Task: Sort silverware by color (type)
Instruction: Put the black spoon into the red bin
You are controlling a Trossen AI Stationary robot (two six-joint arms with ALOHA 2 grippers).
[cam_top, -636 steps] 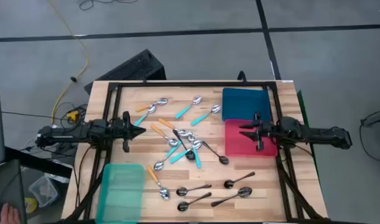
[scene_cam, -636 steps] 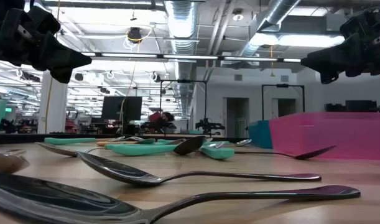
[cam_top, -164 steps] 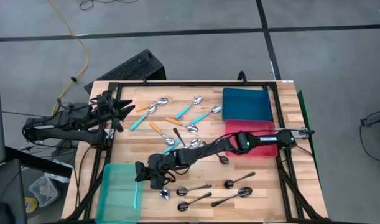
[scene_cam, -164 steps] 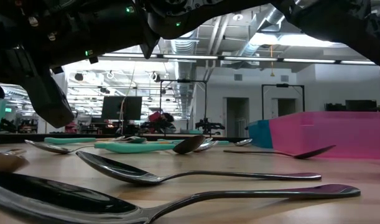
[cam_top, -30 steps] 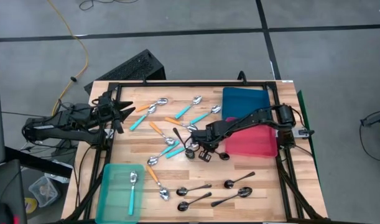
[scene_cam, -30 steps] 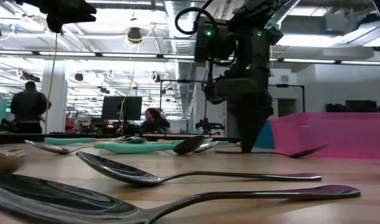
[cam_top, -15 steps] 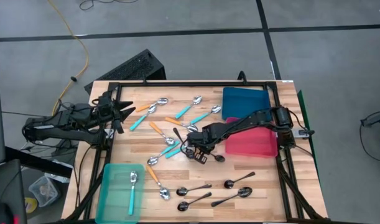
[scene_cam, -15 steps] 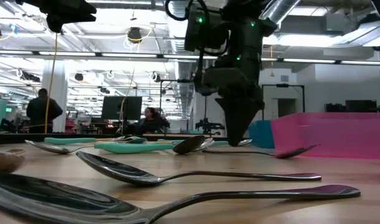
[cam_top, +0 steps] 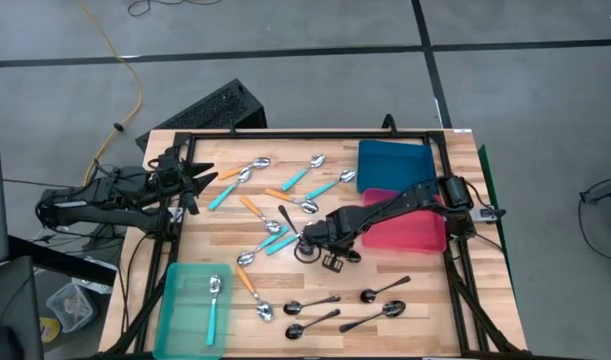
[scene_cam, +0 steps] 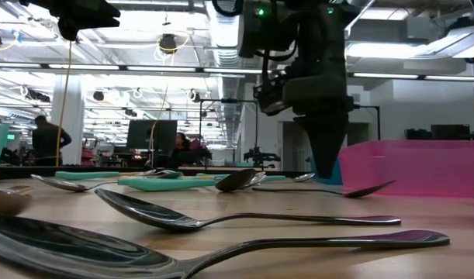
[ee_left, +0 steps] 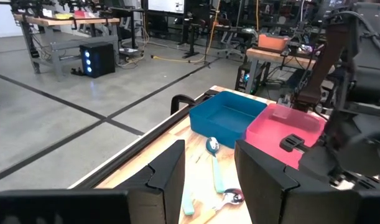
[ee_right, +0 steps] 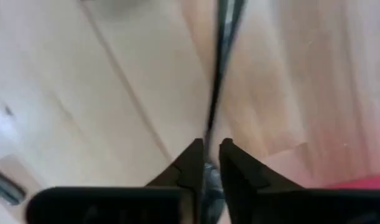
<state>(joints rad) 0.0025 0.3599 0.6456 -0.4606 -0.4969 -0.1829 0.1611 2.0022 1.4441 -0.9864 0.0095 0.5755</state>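
Note:
The silverware lies scattered on the wooden table (cam_top: 425, 300): teal-handled spoons (cam_top: 307, 173), orange-handled spoons (cam_top: 253, 208) and all-dark spoons (cam_top: 310, 303). One teal spoon (cam_top: 213, 305) lies in the teal tray (cam_top: 185, 330). My right gripper (cam_top: 313, 245) points down at mid-table, its tips (scene_cam: 323, 174) just above the wood. Its fingers stand slightly open, and a dark spoon's thin handle (ee_right: 221, 62) runs away from the gap (ee_right: 211, 163). My left gripper (cam_top: 213, 180) waits open at the far left, holding nothing (ee_left: 208, 168).
A blue bin (cam_top: 395, 167) and a pink bin (cam_top: 415, 228) stand at the right, the pink one beside my right arm. Several dark spoons (cam_top: 377, 315) lie toward the near edge. A black frame (cam_top: 315, 135) borders the table.
My right gripper has come down and shifted toward the near edge, now pointing down. The dark spoon next to the pink bin has slid slightly toward the table's left.

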